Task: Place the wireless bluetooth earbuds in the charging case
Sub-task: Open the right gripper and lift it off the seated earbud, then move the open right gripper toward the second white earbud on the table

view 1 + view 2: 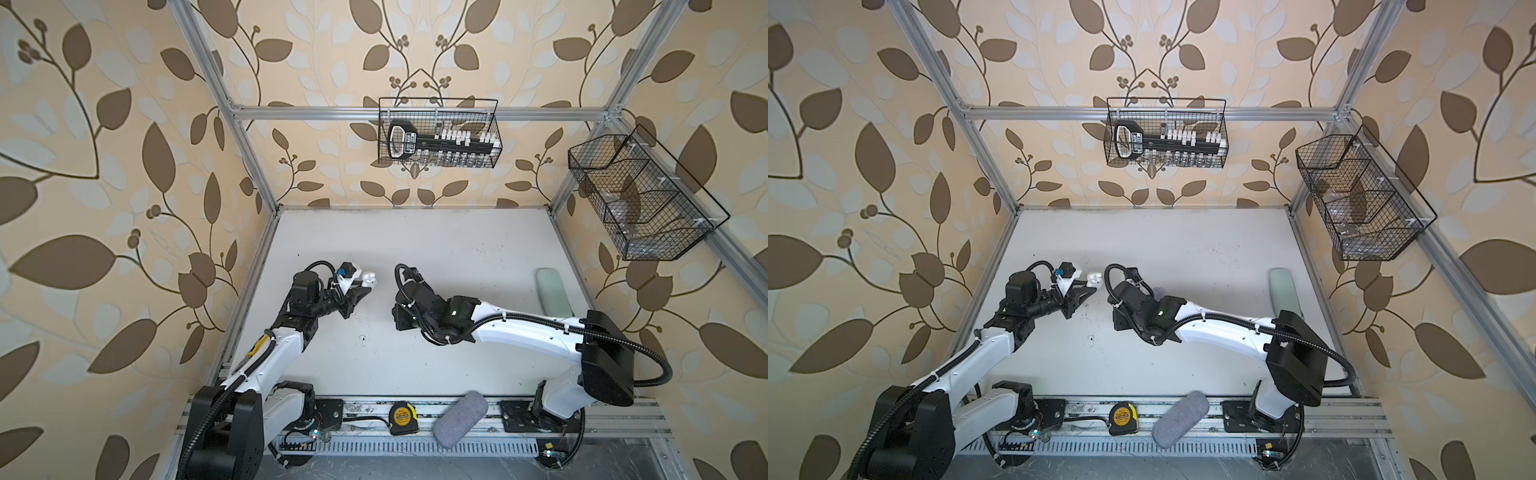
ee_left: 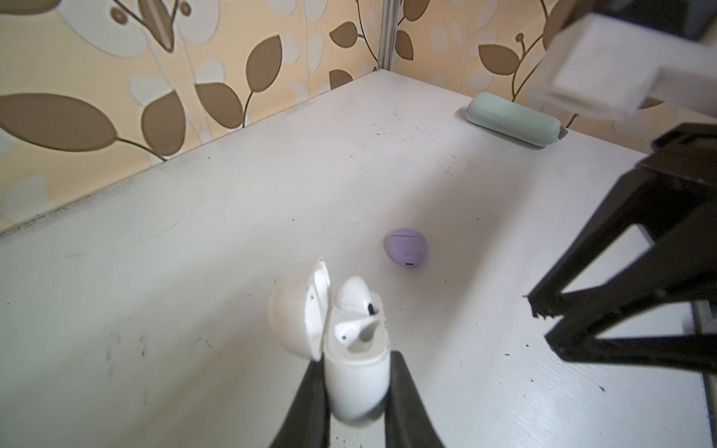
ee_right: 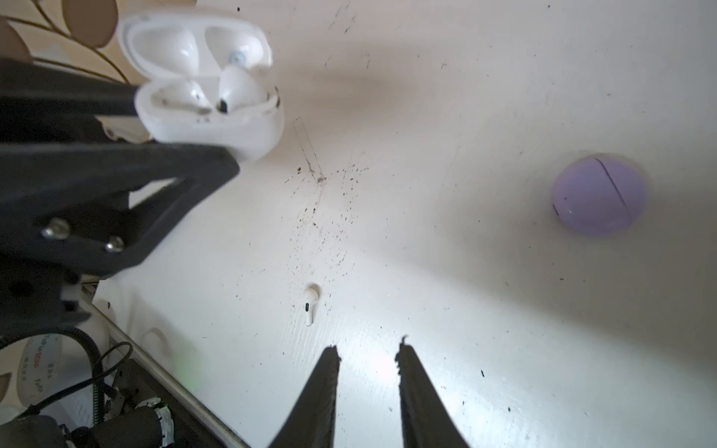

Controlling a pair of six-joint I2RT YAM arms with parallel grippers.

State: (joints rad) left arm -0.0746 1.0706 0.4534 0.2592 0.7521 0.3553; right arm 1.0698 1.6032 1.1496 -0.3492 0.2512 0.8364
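My left gripper (image 2: 355,357) is shut on a white charging case (image 2: 357,384), which it holds lid-open above the table's left middle (image 1: 368,277) (image 1: 1094,277). A white earbud (image 2: 355,293) stands in one well; the well beside it is empty. A loose white earbud (image 3: 309,304) lies flat on the table (image 1: 362,340) (image 1: 1091,340). My right gripper (image 3: 366,349) hovers open and empty just short of it. A closed lavender case (image 3: 597,194) (image 2: 406,247) rests on the table beyond my right gripper. No lavender earbuds show.
A pale green oblong case (image 1: 550,291) (image 2: 512,118) lies by the right wall. A grey fabric case (image 1: 459,417) and a tape measure (image 1: 401,417) sit on the front rail. Wire baskets hang on the back wall (image 1: 440,133) and the right wall (image 1: 640,199).
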